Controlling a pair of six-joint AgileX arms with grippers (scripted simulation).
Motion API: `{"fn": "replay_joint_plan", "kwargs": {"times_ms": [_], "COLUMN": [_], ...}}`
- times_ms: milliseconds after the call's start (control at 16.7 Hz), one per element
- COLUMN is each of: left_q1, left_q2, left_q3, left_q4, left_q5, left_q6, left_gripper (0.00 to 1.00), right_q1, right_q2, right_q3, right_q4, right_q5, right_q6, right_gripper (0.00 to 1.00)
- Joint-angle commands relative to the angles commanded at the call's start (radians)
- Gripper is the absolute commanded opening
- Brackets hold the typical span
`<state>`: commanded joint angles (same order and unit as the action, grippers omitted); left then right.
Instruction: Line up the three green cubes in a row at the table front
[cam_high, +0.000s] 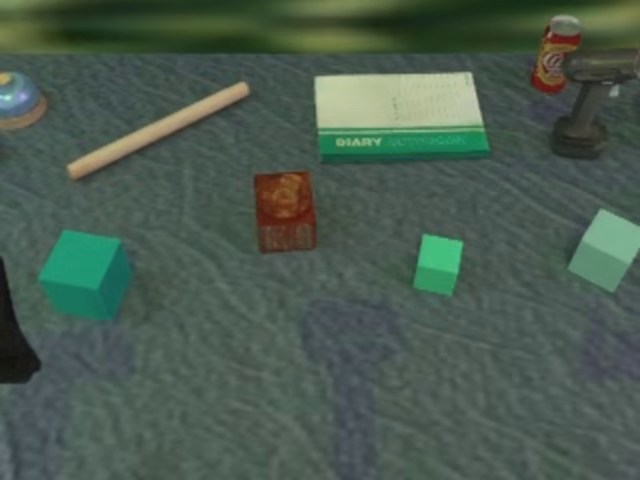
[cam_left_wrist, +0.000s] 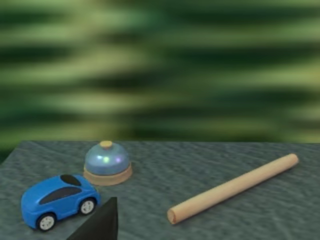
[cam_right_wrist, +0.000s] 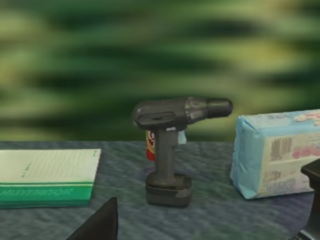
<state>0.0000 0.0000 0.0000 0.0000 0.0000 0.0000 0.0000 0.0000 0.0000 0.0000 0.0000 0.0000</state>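
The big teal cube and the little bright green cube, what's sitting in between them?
In the top view, a red-brown patterned block stands between the teal cube and the bright green cube, slightly farther back.

At the top view's nine o'clock edge, the left arm (cam_high: 14, 335) shows only as a dark sliver of its gripper. A bell (cam_high: 16, 98) at ten o'clock is half cut off. Behind the drill (cam_right_wrist: 170, 150) in the right wrist view, a red can (cam_right_wrist: 150, 145) is mostly hidden. A pale blue packet (cam_right_wrist: 277, 152) runs past the right wrist view's edge. The notebook's (cam_high: 400, 115) smaller print is unreadable.
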Motion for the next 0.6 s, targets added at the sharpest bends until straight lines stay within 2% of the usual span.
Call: {"fn": "replay_joint_plan", "kwargs": {"times_ms": [300, 600], "left_q1": [0.000, 0.000], "left_q2": [0.000, 0.000], "left_q3": [0.000, 0.000], "left_q4": [0.000, 0.000], "left_q5": [0.000, 0.000], "left_q6": [0.000, 0.000], "left_gripper": [1.00, 1.00], "right_q1": [0.016, 0.092], "right_q2": [0.061, 0.375], "right_q3": [0.061, 0.359], "right_q4": [-0.038, -0.219], "right_q5": [0.001, 0.001], "right_q6": [-0.029, -0.158], "right_gripper": [1.00, 1.00]}}
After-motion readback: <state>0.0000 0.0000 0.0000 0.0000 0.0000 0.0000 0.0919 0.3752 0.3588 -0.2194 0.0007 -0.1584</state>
